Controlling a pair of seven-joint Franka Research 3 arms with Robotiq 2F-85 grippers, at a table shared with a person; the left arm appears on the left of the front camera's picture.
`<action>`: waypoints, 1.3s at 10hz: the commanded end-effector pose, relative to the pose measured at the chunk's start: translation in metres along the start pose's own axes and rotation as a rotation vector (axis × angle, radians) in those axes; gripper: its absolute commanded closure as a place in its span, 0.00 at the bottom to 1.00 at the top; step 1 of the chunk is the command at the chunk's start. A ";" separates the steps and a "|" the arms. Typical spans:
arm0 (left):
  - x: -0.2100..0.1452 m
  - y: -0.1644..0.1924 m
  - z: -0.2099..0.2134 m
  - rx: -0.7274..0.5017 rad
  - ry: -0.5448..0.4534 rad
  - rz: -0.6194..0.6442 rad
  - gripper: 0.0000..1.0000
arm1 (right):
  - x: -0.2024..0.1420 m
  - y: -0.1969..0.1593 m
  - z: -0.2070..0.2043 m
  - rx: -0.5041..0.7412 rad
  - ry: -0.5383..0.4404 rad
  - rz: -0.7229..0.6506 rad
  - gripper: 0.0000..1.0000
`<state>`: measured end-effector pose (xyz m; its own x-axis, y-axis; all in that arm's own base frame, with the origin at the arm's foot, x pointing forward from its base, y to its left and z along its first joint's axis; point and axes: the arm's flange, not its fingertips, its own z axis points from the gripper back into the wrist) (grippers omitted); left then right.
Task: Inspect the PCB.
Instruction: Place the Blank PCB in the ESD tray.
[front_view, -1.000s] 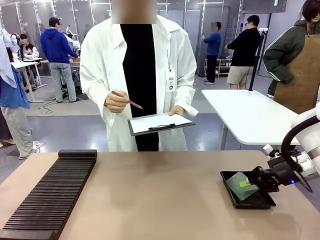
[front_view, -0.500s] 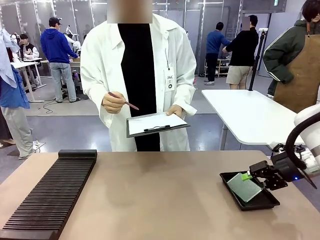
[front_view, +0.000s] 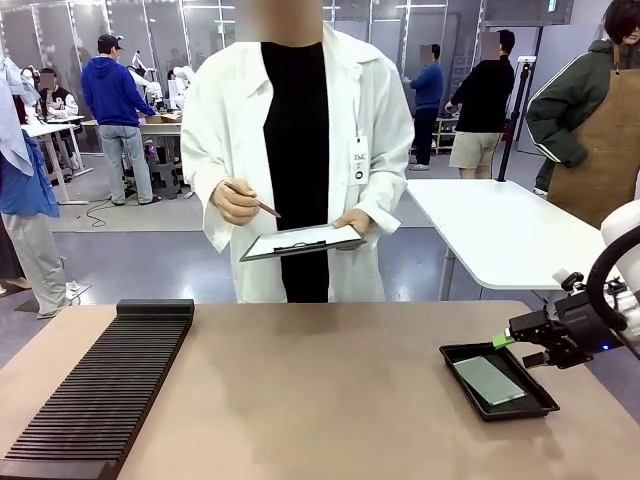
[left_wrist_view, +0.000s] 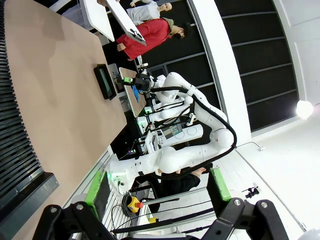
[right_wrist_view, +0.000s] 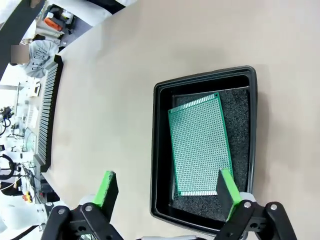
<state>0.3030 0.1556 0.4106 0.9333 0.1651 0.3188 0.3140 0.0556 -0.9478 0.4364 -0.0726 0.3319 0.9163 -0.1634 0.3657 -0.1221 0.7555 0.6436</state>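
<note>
The right gripper's (right_wrist_view: 164, 192) fingers (right_wrist_view: 107, 186) stand spread wide apart with nothing between them, one green pad out to the left of the black tray (right_wrist_view: 159, 150) and the other over its inside. In the front view this gripper (front_view: 505, 338) hangs just above the tray's (front_view: 460, 352) far right edge, its arm reaching in low from the right. The PCB (right_wrist_view: 200, 145) lies flat inside the tray on dark foam, slightly skewed, apart from both fingers. The left gripper (left_wrist_view: 155, 220) is raised and tipped sideways, looking along the table (left_wrist_view: 55, 95); its fingers are spread and hold nothing. Across the table a person's hand (front_view: 236, 203) holds a pen over a clipboard (front_view: 300, 241).
</note>
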 end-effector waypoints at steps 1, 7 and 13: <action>0.000 -0.001 0.000 0.002 0.005 -0.003 0.00 | 0.001 -0.002 -0.002 0.002 0.005 -0.003 0.00; 0.000 -0.001 0.000 0.002 0.005 -0.003 0.00 | 0.001 -0.002 -0.002 0.002 0.005 -0.003 0.00; 0.000 -0.001 0.000 0.002 0.005 -0.003 0.00 | 0.001 -0.002 -0.002 0.002 0.005 -0.003 0.00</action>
<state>0.3030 0.1556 0.4106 0.9333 0.1651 0.3188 0.3140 0.0556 -0.9478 0.4359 -0.0729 0.3302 0.9178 -0.1645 0.3614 -0.1191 0.7543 0.6457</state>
